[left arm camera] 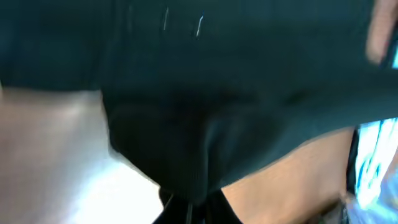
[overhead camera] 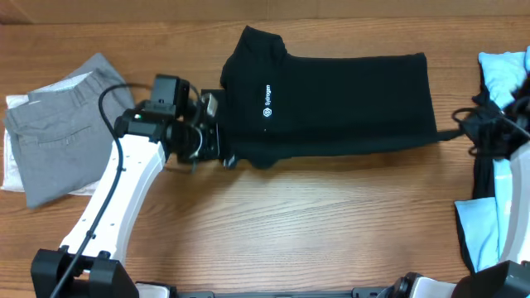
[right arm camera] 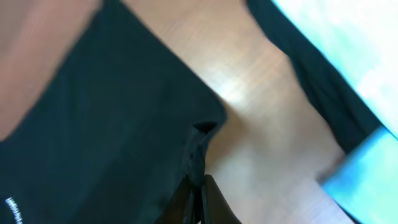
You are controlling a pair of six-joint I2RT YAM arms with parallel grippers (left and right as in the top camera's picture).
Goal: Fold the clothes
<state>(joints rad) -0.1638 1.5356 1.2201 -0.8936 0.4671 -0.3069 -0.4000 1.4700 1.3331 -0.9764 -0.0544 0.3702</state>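
Overhead: black shirt (overhead camera: 348,103) laid out lengthwise on the far half of the table (overhead camera: 315,232), pinched at both lower ends.
Working left to right, we note grey trousers (overhead camera: 58,124) well apart at the far left. Next comes the left gripper (overhead camera: 227,159), jaws together on the shirt's lower left edge, near the small white logo (overhead camera: 267,99). Our left wrist view is blurred, so the fold it clamps may be hem; we cannot be sure. At the shirt's lower right corner the right gripper (overhead camera: 454,134) is clamped on a bunched tip of fabric. A light-blue garment (overhead camera: 503,70) lies at the right edge.
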